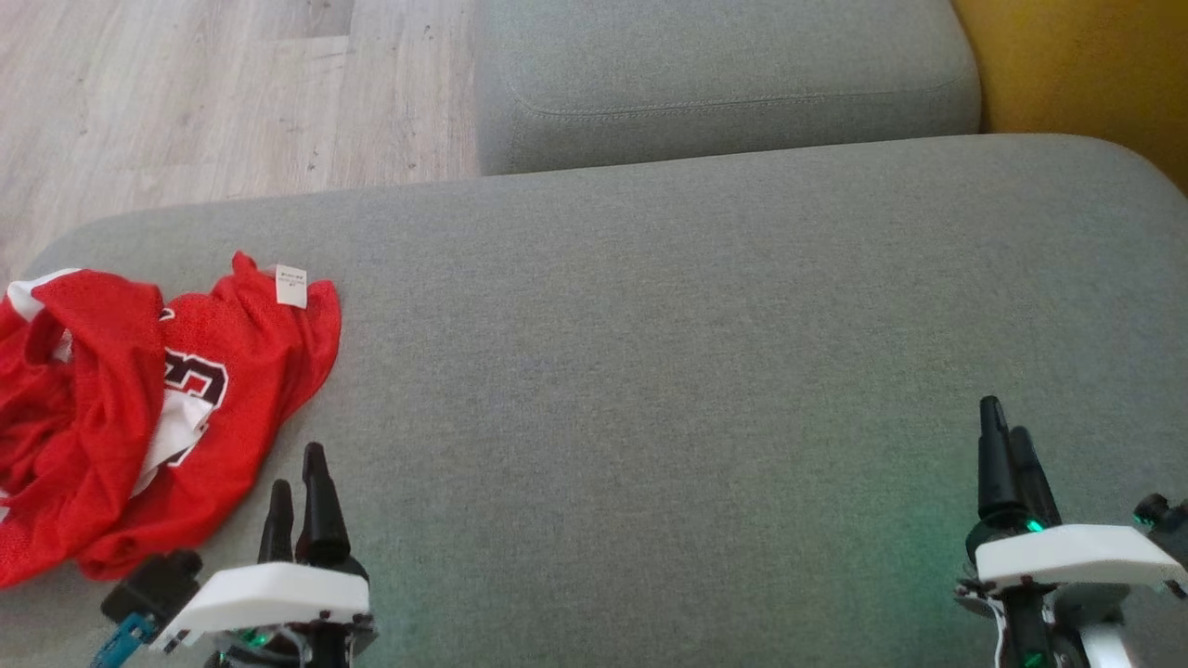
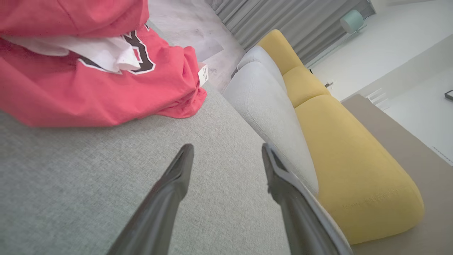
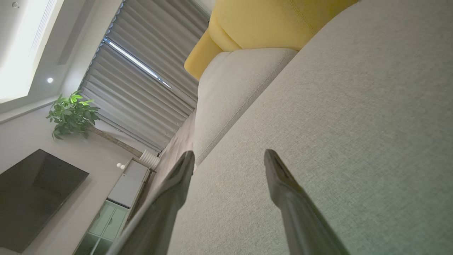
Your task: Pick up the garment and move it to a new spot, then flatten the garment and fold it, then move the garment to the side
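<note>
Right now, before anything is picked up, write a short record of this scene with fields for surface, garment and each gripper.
Surface: grey sofa cushion
Garment: red jersey, crumpled at the cushion's left end, white label showing
Left gripper: open, beside the jersey, apart from it
Right gripper: open, over bare cushion, far from the jersey

Red garment [image 1: 139, 408] lies crumpled at the left edge of the grey sofa seat [image 1: 650, 353], white tag [image 1: 290, 285] showing on top. Left pincer [image 1: 297, 467] sits just beside the garment's near edge. Right pincer [image 1: 1005, 417] is well apart at the lower right, over bare fabric. Wooden floor [image 1: 186, 93] lies beyond.
</note>
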